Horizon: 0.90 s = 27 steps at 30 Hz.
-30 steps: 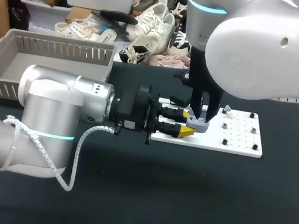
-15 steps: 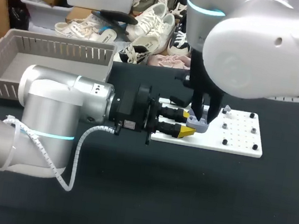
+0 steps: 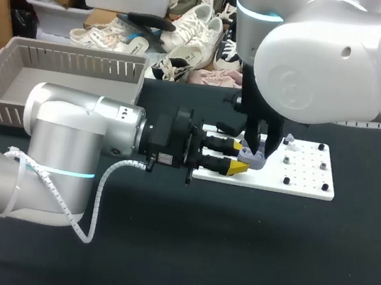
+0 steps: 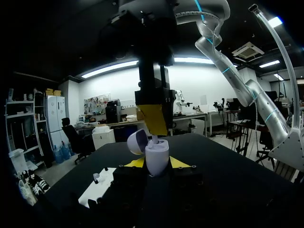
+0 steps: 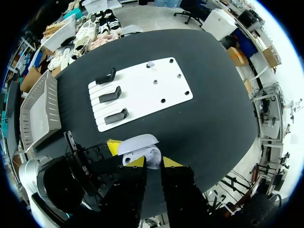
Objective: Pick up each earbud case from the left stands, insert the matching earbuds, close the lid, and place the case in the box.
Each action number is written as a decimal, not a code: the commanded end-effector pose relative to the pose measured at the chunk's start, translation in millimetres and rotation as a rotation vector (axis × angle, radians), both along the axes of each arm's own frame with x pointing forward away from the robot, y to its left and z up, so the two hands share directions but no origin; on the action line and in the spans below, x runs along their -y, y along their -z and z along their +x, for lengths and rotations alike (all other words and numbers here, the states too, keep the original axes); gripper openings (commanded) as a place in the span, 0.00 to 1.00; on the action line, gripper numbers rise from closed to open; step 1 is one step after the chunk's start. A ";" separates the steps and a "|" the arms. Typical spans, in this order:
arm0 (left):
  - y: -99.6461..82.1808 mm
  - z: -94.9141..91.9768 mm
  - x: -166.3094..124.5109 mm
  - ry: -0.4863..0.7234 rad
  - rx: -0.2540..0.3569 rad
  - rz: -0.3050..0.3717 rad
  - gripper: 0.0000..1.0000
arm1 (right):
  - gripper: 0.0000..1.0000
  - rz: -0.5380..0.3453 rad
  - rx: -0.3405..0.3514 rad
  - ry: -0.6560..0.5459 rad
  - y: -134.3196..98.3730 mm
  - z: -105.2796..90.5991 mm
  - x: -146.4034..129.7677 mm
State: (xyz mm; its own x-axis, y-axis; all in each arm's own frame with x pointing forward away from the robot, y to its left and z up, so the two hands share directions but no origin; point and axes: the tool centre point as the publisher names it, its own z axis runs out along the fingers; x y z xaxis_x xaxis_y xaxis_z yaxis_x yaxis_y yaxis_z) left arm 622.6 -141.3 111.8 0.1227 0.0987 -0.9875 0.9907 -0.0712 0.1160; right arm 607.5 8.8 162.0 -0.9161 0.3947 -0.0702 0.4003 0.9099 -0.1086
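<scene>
Right jaws mostly hide the earbud point(image 4: 154, 138) they pinch above the open case point(image 4: 156, 159) gripped by left jaws, near the white board point(image 3: 300, 175)

Left fingers point(image 3: 235, 167) gripping lilac earbud case point(image 3: 252, 159), right fingers point(image 3: 252, 136) just above it

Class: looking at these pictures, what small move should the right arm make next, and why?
Probably ease the right tool down a little: the earbud it holds sits only partly inside the open case, its stem above the rim, while the left tool clamps the case below.
</scene>
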 end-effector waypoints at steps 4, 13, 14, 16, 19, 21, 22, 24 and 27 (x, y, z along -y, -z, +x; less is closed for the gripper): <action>0.9 0.3 -0.1 -0.002 0.002 -0.003 0.00 | 0.00 -0.009 -0.001 0.010 2.6 1.1 -0.2; 0.9 0.3 -0.1 -0.002 0.002 -0.003 0.00 | 0.00 -0.013 0.000 0.022 5.3 1.5 0.0; 0.9 0.3 -0.1 -0.002 0.002 -0.003 0.00 | 0.06 -0.013 0.001 0.023 5.3 1.5 -0.1; 0.9 0.3 -0.1 -0.002 0.002 -0.003 0.00 | 0.28 -0.012 0.002 0.024 5.1 1.2 -0.5; 0.9 0.3 -0.1 -0.002 0.002 -0.003 0.00 | 0.41 -0.005 0.007 0.023 4.0 1.0 -1.6; 0.9 0.3 -0.1 -0.002 0.002 -0.003 0.00 | 0.46 -0.002 0.010 0.022 3.4 1.1 -2.1; 0.9 0.3 -0.1 -0.002 0.002 -0.003 0.00 | 0.47 -0.001 0.012 0.022 2.8 0.9 -2.4; 0.9 0.3 -0.1 -0.002 0.002 -0.003 0.00 | 0.47 0.003 0.017 0.021 1.2 0.5 -2.8; 0.9 0.3 -0.1 -0.002 0.002 -0.003 0.00 | 0.47 0.015 0.032 0.019 -4.1 -1.7 -3.4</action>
State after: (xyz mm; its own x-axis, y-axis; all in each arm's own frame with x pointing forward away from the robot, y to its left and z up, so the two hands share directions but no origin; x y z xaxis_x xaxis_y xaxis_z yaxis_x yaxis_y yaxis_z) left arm 622.8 -141.1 111.8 0.1228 0.0988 -0.9875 0.9907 -0.0706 0.1161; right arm 612.2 14.6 162.4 -0.9079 0.4112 -0.0818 0.4177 0.9038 -0.0930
